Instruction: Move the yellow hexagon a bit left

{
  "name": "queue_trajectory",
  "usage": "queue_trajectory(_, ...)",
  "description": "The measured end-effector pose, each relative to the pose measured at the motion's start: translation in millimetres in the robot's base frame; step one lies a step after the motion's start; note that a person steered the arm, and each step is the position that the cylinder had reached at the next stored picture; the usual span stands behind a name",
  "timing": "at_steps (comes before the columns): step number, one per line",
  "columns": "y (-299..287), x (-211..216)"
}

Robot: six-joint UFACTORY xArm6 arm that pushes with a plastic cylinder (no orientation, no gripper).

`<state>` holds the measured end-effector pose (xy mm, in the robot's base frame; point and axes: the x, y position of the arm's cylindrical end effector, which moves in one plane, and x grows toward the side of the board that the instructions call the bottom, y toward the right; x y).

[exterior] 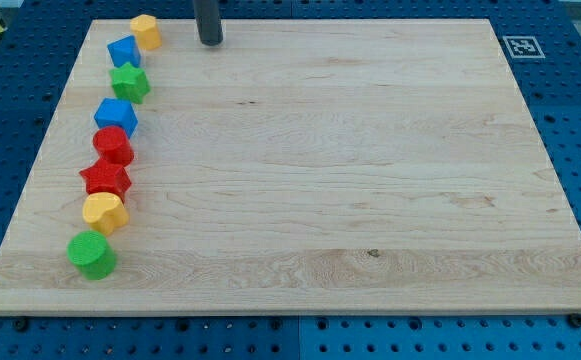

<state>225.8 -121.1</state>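
My tip [210, 42] stood on the wooden board [320, 170] near the view's top, just right of the yellow hexagon [146, 31], apart from it, no pincer on the bare rod, blue block [123, 51] beside the hexagon

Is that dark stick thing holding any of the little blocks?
No, nothing is held. My tip rests on the wooden board, apart from the yellow hexagon block to its left in the view.

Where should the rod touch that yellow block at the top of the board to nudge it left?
There is no pincer, so it can only push. My tip stands to the right of the yellow block, apart from it. I would probably meet its right-hand face and slide left; the blue block sits close by, below-left.
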Motion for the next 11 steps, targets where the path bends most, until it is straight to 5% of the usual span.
queue_trajectory(8,-80,-12)
queue_trajectory(11,-46,-11)
